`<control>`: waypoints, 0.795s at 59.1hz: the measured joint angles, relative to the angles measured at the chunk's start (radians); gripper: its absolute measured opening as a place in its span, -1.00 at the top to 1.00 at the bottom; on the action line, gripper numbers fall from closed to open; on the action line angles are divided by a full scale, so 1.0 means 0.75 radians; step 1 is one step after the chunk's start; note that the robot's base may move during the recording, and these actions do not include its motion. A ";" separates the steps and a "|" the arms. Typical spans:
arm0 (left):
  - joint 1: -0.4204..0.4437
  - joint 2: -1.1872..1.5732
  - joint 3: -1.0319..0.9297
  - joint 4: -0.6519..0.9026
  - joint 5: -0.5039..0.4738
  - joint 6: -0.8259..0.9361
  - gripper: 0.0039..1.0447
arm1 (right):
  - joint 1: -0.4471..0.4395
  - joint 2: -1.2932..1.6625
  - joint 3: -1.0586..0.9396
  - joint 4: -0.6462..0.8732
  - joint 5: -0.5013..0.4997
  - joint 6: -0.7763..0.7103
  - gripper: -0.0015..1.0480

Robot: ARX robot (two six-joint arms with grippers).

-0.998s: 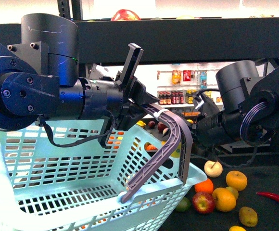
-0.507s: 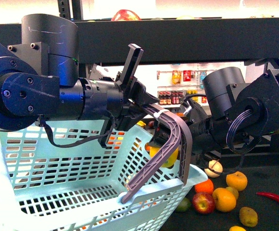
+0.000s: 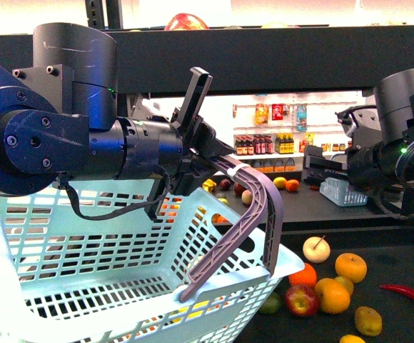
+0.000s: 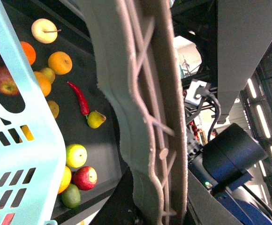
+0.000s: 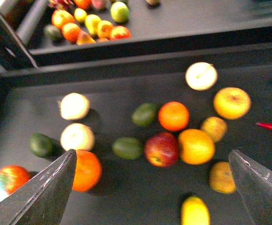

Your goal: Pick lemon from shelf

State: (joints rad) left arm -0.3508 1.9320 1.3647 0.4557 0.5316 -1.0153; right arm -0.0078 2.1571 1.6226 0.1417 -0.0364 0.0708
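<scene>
The robot's left pincer (image 3: 208,143) is closed on the mauve-grey ribbed plastic handle (image 3: 264,207) of a pale blue slotted plastic basket (image 3: 86,250). It holds the basket tilted in front of the black metal-framed shelf (image 3: 400,259). The right pincer (image 5: 152,154) hangs above the shelf's lower tier, to the right of the basket and apart from it. Its two fingers are spread wide with nothing between them. Below it, loose on the tier, lie oranges, a red apple (image 5: 161,149), pale apples, green fruits and a red chilli (image 3: 407,296).

A patch of bright yellow shows through the slots low in the basket's near wall. This is probably the small, rounded, bright-yellow lemon (image 3: 196,309) lying on the basket floor, though the slats hide most of it. If so, the picking step looks finished, with the fruit off the shelf and released.

A second bright-yellow fruit (image 5: 194,212) lies near the tier's front edge. Should another lemon be wanted, the next move calls for lowering the open pincer squarely over it, clear of neighbouring fruit, before closing gently.
</scene>
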 joint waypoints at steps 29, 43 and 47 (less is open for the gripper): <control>0.000 0.000 0.000 0.000 0.008 -0.001 0.80 | -0.051 0.546 0.148 -0.122 0.190 -0.165 -0.86; -0.001 0.000 0.000 0.000 0.009 -0.001 0.80 | -0.054 0.733 0.315 -0.198 0.209 -0.123 -0.86; 0.000 0.000 0.000 0.000 0.009 -0.001 0.80 | -0.056 0.780 0.360 -0.221 0.208 -0.108 -0.86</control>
State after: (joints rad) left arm -0.3508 1.9320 1.3647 0.4557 0.5381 -1.0157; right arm -0.0502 2.7422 1.8927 -0.0238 0.1196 -0.0101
